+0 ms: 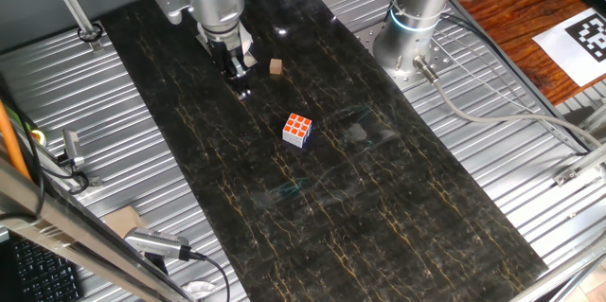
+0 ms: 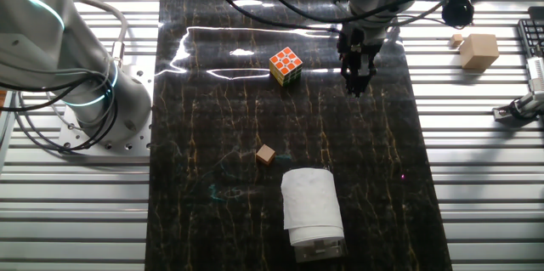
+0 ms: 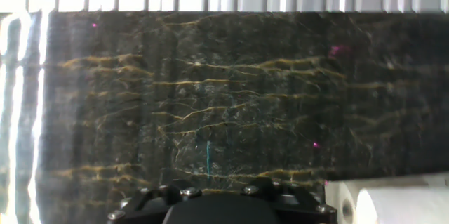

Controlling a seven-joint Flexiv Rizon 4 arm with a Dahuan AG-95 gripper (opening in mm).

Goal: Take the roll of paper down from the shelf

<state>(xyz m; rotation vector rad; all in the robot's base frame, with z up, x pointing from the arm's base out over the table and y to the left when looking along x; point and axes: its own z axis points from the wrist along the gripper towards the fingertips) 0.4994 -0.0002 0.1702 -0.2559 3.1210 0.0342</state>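
Note:
The roll of paper [image 2: 310,205] is a fat white cylinder at the near end of the black mat, resting on a small pale support [image 2: 320,251]. Its edge also shows at the bottom right of the hand view [image 3: 396,204]. In one fixed view it is hidden behind the arm. My gripper [image 2: 356,84] hangs fingers-down some way above the mat, well away from the roll and to the right of the cube. It also shows in both fixed views [image 1: 240,84]. Its fingers look pressed together with nothing between them. The hand view shows mostly the mat, with the hand's dark body [image 3: 221,208] along the bottom edge.
An orange-and-white puzzle cube [image 2: 286,64] [image 1: 297,130] sits mid-mat. A small tan wooden block [image 2: 266,154] [image 1: 276,67] lies between the cube and the roll. A second arm's base [image 2: 93,101] stands left of the mat. A tan box [image 2: 478,50] is at the right.

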